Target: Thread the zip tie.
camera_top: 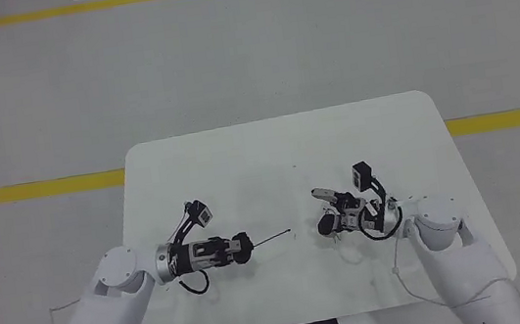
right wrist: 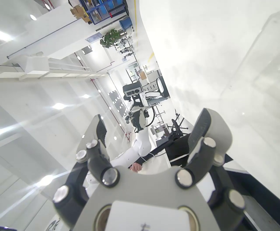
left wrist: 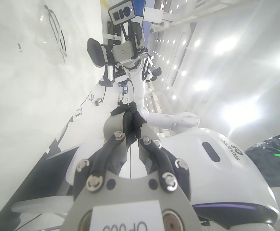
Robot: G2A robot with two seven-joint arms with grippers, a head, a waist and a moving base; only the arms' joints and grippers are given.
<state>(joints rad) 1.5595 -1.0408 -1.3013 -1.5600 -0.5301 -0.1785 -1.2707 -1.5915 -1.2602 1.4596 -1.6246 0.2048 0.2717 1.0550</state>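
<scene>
Here's the white surface [camera_top: 241, 164], and both arms are in over its near half. On the left, the left gripper [camera_top: 247, 246] lies on its side with its fingers pointing right. They are pressed together on one end of the zip tie [camera_top: 272, 236]. The left wrist view confirms it: the left gripper [left wrist: 131, 109] has its dark pads [left wrist: 128, 129] pinched tight, and a thin black line runs back between the fingers toward the palm.

The zip tie itself is a slim black strip. It sticks out of that grip to the right and slightly toward the far side, over the middle of the surface. Whether it touches the surface cannot be told from above. Its free tip points at the other arm and stops short of it, with a clear gap between them.

Over on the right, the right gripper [camera_top: 322, 209] faces left toward that tip. Its fingers are spread wide, one on the far side and one on the near side. The right wrist view shows the right gripper [right wrist: 151, 122] with both ribbed pads [right wrist: 198, 129] well apart and nothing between them.
</scene>
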